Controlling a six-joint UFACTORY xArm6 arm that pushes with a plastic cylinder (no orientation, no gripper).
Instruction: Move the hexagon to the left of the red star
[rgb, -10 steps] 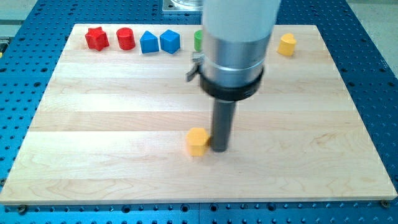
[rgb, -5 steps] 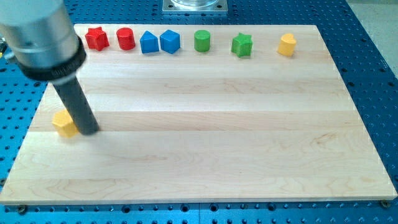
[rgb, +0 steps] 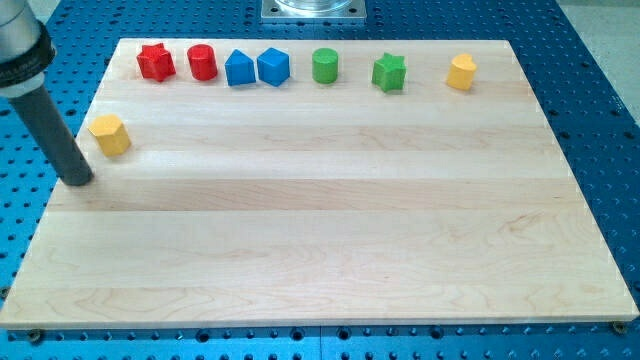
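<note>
The yellow hexagon block (rgb: 110, 134) sits near the board's left edge, below and to the left of the red star (rgb: 155, 62), which stands at the view's top left. My tip (rgb: 78, 182) touches the board just below and to the left of the hexagon, with a small gap between them. The rod rises to the view's upper left corner.
Along the top edge, right of the star, stand a red cylinder (rgb: 202, 62), a blue block (rgb: 239, 69), a blue hexagon-like block (rgb: 273, 66), a green cylinder (rgb: 325, 66), a green star (rgb: 389, 72) and a yellow block (rgb: 461, 72). The wooden board (rgb: 330, 220) lies on a blue perforated table.
The yellow hexagon has been pushed from the board's middle to the far left, then up toward the top. My tip has moved left with it and now sits below-left of it.
</note>
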